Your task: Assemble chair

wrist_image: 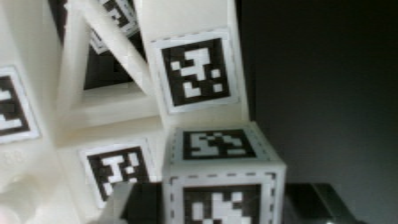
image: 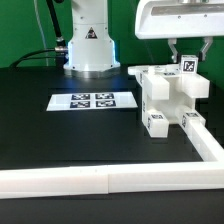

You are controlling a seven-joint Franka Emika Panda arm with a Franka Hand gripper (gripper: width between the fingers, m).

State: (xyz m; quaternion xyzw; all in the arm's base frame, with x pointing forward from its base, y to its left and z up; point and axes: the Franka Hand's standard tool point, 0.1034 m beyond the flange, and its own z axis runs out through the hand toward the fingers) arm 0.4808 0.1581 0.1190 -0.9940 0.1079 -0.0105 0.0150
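The big black surface [image: 60, 140] holds everything. A long white rail [image: 100, 180] runs along its front and up the exterior view's right side. I think it is there to keep parts from sliding off. The arm's base [image: 88, 40] stands at the back.

The chair [image: 162, 88] is only partly built. It is a chunky white stack with black-and-white tags, on the exterior view's right, near the rail. It sits right under the arm, likely so the arm can reach it easily.

The marker board [image: 93, 100] lies flat, apart from the chair, toward the exterior view's left.

Only the white rail lies just in front of the chair.

At the top of the chair is a small block [image: 187, 68] with a tag. The end effector [image: 186, 55] hangs straight over it, narrow, and looks to be pinching it from both sides. Gripping from above should keep the block upright for slotting in.
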